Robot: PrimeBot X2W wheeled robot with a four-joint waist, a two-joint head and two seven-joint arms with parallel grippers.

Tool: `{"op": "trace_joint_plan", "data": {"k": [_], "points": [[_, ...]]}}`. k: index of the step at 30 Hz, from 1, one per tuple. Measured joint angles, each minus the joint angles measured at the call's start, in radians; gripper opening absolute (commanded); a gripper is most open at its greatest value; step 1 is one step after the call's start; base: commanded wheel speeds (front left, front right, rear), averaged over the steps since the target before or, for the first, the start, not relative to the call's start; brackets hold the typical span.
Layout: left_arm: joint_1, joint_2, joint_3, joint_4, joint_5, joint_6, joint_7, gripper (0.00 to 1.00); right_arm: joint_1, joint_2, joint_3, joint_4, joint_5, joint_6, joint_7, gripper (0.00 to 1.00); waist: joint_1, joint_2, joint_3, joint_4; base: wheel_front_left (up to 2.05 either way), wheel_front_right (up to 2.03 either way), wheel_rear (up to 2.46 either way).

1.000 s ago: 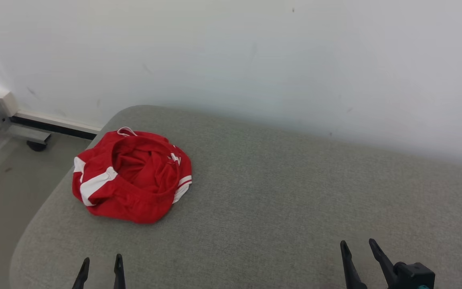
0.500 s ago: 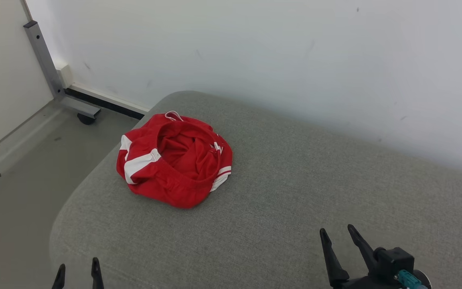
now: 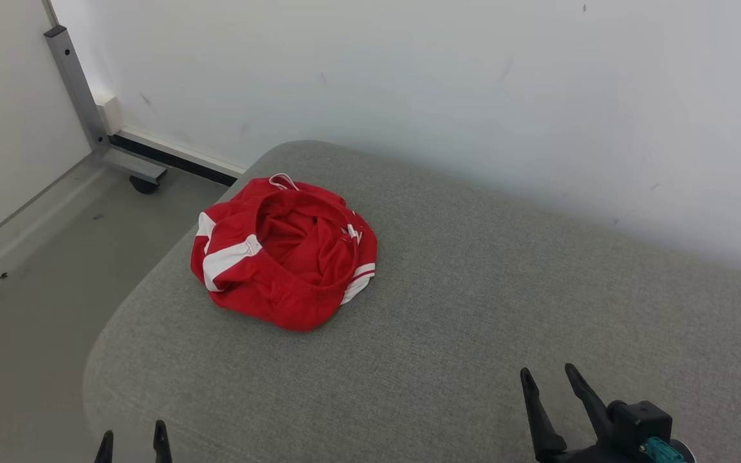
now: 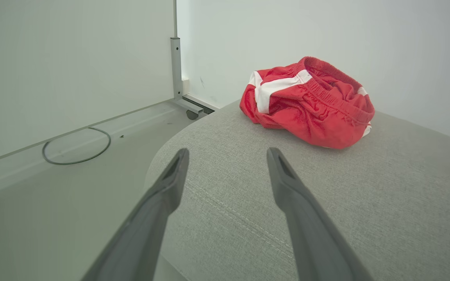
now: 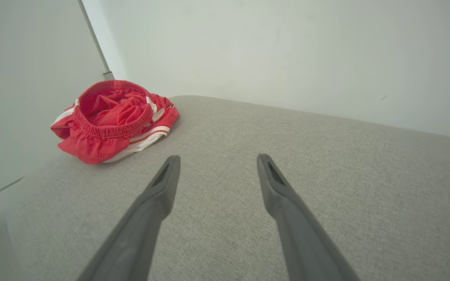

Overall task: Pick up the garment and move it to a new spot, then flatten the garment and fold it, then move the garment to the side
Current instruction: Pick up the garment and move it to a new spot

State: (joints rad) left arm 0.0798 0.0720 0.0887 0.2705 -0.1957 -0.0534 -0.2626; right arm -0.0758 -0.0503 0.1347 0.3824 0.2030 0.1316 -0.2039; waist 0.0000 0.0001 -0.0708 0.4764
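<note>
Well, the red garment (image 3: 283, 260) sits crumpled near the far left corner of the grey cushion (image 3: 473, 321), well apart from both hands; the left hand (image 3: 132, 440) and right hand (image 3: 547, 371) hover spread wide, holding nothing.

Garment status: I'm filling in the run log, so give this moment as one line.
garment: bunched on cushion, untouched | left gripper: open, short of it | right gripper: open, apart | stage: pickup not begun

Bright, even light; soft shadows.
</note>
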Motion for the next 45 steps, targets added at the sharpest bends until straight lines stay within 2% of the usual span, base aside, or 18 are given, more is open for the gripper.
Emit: {"op": "trace_joint_plan", "data": {"k": [5, 10, 17, 20, 23, 29, 33, 40, 45], "points": [[-0.076, 0.020, -0.018, 0.048, -0.029, -0.027, 0.054, 1.00, 0.031, 0.000, -0.027, -0.001, 0.001, 0.000, -0.006, 1.00, 0.0000, 0.0000, -0.002, -0.003, 0.00, 0.00, 0.00], [-0.208, 0.044, 0.011, 0.080, -0.102, -0.035, 0.168, 1.00, 0.046, 0.000, -0.034, -0.043, -0.015, 0.000, 0.011, 1.00, -0.0001, 0.0000, 0.003, -0.011, 0.00, 0.00, 0.00], [-0.433, 0.096, 0.053, 0.164, -0.271, -0.061, 0.395, 1.00, 0.014, 0.001, -0.042, -0.139, -0.076, 0.000, 0.057, 1.00, 0.0000, 0.0000, 0.066, -0.037, 0.00, 0.00, 0.00], [-0.529, 0.106, 0.079, 0.182, -0.360, -0.062, 0.502, 1.00, -0.005, 0.001, -0.039, -0.175, -0.093, 0.000, 0.075, 1.00, 0.0001, 0.0000, 0.110, -0.058, 0.00, 0.00, 0.00], [-0.606, 0.141, 0.123, 0.190, -0.430, -0.061, 0.585, 1.00, -0.030, 0.001, -0.036, -0.204, -0.100, 0.000, 0.082, 1.00, 0.0001, 0.0000, 0.161, -0.086, 0.00, 0.00, 0.00], [-0.724, 0.169, 0.170, 0.187, -0.519, -0.018, 0.713, 1.00, -0.077, 0.001, -0.025, -0.235, -0.108, 0.000, 0.085, 1.00, 0.0003, 0.0001, 0.277, -0.157, 0.00, 0.00, 0.00], [-0.757, 0.208, 0.167, 0.163, -0.521, 0.007, 0.777, 1.00, -0.103, 0.001, -0.012, -0.247, -0.109, 0.000, 0.083, 1.00, 0.0004, 0.0000, 0.346, -0.200, 0.00, 0.00, 0.00], [-0.762, 0.253, 0.141, 0.114, -0.496, 0.061, 0.890, 1.00, -0.114, 0.000, -0.015, -0.246, -0.106, 0.000, 0.075, 1.00, 0.0003, 0.0001, 0.431, -0.273, 0.00, 0.00, 0.00], [-0.724, 0.302, 0.108, 0.094, -0.408, 0.125, 0.915, 1.00, -0.121, 0.000, -0.012, -0.244, -0.105, 0.000, 0.071, 1.00, 0.0002, 0.0000, 0.467, -0.309, 0.00, 0.00, 0.00]]}}
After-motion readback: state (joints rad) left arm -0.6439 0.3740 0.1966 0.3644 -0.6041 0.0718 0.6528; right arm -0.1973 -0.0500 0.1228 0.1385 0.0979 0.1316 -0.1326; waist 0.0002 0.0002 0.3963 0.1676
